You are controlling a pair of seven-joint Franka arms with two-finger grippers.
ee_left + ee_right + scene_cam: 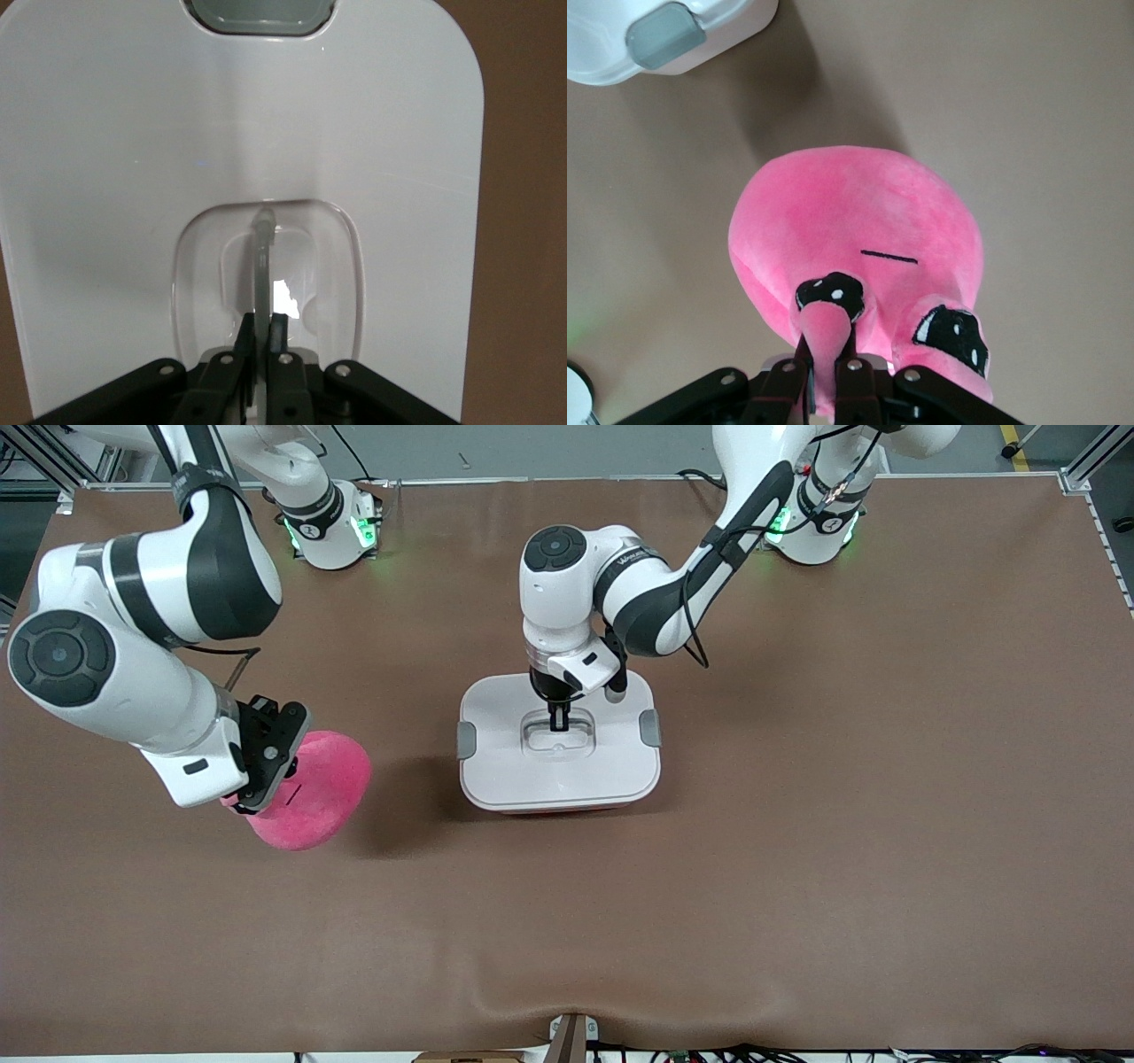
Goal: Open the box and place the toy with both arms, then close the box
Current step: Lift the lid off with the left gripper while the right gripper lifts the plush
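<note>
Left gripper [559,722] fingers clamped on box [560,779] handle, right gripper [824,372] fingers pinching toy [314,793] ear.

A brown mat [797,850] covers the whole table, smooth except for a low ripple at the edge nearest the front camera. A pale metal rail [549,481] borders the table's top edge, with grey floor [532,447] above it and a yellow floor stripe [1010,438] toward the left arm's end. Dark cables [753,1054] trail along the bottom edge. Light is even, casting soft shadows on the mat.
</note>
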